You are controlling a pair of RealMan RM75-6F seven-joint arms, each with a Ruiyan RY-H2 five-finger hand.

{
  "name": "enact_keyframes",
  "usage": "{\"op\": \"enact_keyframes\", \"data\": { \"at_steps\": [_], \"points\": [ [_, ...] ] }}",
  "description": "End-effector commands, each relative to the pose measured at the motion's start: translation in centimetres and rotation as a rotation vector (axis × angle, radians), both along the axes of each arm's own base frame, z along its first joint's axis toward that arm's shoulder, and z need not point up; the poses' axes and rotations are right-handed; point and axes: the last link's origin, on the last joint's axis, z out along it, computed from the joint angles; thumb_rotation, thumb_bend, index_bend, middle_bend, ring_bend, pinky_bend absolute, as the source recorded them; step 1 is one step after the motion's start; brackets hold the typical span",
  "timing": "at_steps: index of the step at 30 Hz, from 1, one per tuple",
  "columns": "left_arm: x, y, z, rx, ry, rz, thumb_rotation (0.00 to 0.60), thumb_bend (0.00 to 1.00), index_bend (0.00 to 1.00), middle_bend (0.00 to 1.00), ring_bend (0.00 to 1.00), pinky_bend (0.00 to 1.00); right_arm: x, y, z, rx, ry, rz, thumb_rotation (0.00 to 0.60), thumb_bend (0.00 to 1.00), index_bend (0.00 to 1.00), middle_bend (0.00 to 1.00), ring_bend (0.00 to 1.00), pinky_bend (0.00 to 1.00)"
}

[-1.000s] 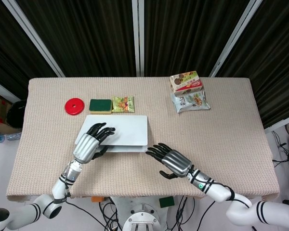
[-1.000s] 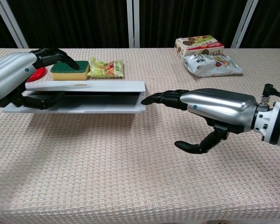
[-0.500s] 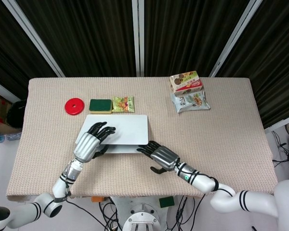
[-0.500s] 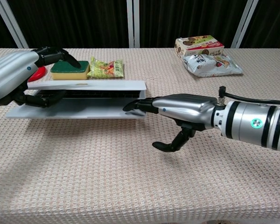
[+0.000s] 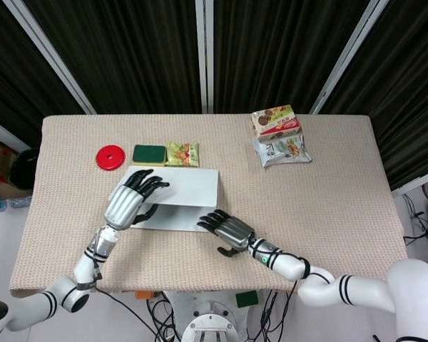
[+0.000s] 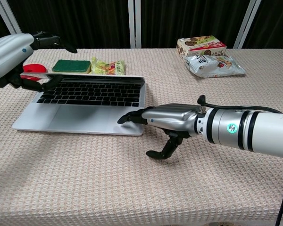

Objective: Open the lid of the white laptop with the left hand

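Left hand (image 5: 130,201) raised over the rear left part of the white laptop (image 6: 85,104), forearm running back toward the robot's near-left. Fingers extended over the top of the lid (image 5: 189,187), thumb beneath it; lid's front edge resting on the thumb. In the chest view the lid is lifted well clear of the keyboard (image 6: 92,92), which shows fully.

Right hand (image 6: 167,119) lies low and flat, fingers extended together, fingertips (image 6: 125,118) pressing on the laptop's near right corner; thumb curled down toward the table (image 6: 132,188). It holds nothing.

Laptop sits directly under the left hand and just ahead-left of the right hand. Long axis runs left-right across the table; hinge at the far side, open front edge facing the robot.

Beyond the left hand, just past the hinge: red disc (image 5: 110,157), green sponge (image 5: 149,154), snack packet (image 5: 182,153).
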Motion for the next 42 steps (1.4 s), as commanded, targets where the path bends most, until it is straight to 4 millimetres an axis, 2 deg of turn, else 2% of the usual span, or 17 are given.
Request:
{"op": "enact_keyframes", "data": {
  "at_steps": [1, 8, 21, 30, 36, 42],
  "points": [
    [0.3, 1.2, 1.0, 0.01, -0.003, 0.007, 0.6, 0.69, 0.26, 0.24, 0.12, 0.17, 0.3, 0.0, -0.4, 0.008, 0.022, 0.009, 0.6, 0.43, 0.0, 0.01, 0.0, 0.0],
    [1.1, 3.7, 2.7, 0.027, 0.026, 0.013, 0.6, 0.69, 0.25, 0.23, 0.12, 0.16, 0.6, -0.1, -1.0, 0.01, 0.042, -0.002, 0.6, 0.43, 0.0, 0.01, 0.0, 0.0],
    [3.4, 10.2, 5.8, 0.04, 0.06, 0.089, 0.6, 0.7, 0.25, 0.23, 0.12, 0.16, 1.2, -0.4, -1.7, 0.011, 0.065, -0.004, 0.6, 0.43, 0.0, 0.01, 0.0, 0.0],
    [4.9, 14.3, 7.0, 0.041, 0.115, 0.161, 0.6, 0.7, 0.24, 0.22, 0.12, 0.16, 1.3, -0.7, -2.0, 0.012, 0.073, -0.01, 0.6, 0.43, 0.0, 0.01, 0.0, 0.0],
    [4.9, 16.2, 7.6, 0.032, 0.14, 0.228, 0.6, 0.69, 0.24, 0.21, 0.11, 0.15, 1.2, -0.8, -2.0, 0.011, 0.078, -0.015, 0.6, 0.43, 0.0, 0.01, 0.0, 0.0],
    [3.8, 17.7, 8.7, 0.043, 0.158, 0.317, 0.6, 0.69, 0.23, 0.21, 0.11, 0.14, 1.3, -0.9, -1.9, 0.008, 0.073, -0.018, 0.6, 0.43, 0.0, 0.0, 0.0, 0.0]
  ]
}}
